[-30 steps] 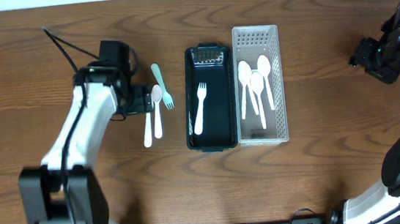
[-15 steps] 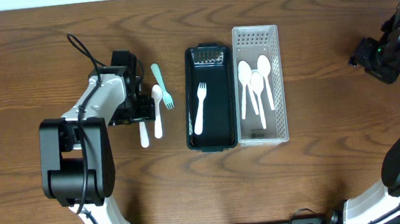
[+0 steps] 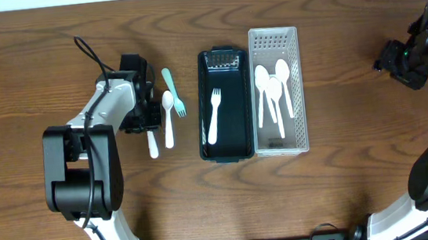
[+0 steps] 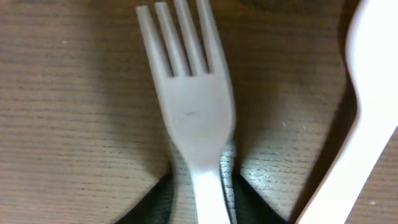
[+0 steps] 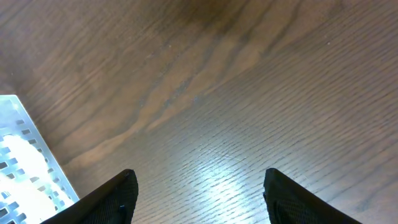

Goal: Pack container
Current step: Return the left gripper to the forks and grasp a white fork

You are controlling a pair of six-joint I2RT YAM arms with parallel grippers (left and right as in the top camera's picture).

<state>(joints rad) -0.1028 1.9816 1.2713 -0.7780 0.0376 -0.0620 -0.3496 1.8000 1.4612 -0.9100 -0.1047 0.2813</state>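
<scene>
A white fork point(image 4: 193, 112) lies on the wooden table, tines pointing away in the left wrist view. My left gripper point(image 4: 202, 186) has its dark fingers point(image 4: 255, 205) closing in on the fork's handle from both sides. From overhead, that gripper point(image 3: 149, 117) sits left of the black container point(image 3: 239, 137), with the fork's handle point(image 3: 153, 146) sticking out below it. Another white fork point(image 3: 214, 116) lies inside the container. My right gripper point(image 3: 394, 62) hovers far right, open and empty, its fingers point(image 5: 115, 199) wide apart over bare wood.
A white spoon point(image 3: 168, 120) and a teal fork point(image 3: 173, 91) lie between my left gripper and the container. The spoon point(image 4: 367, 112) sits close beside the fork between that gripper's fingers. A white perforated basket point(image 3: 296, 88) holding white spoons point(image 3: 273, 91) stands against the container's right side.
My left arm came down over the white fork, and its jaws went from wide open to closing in on the handle. The right arm has not moved.
</scene>
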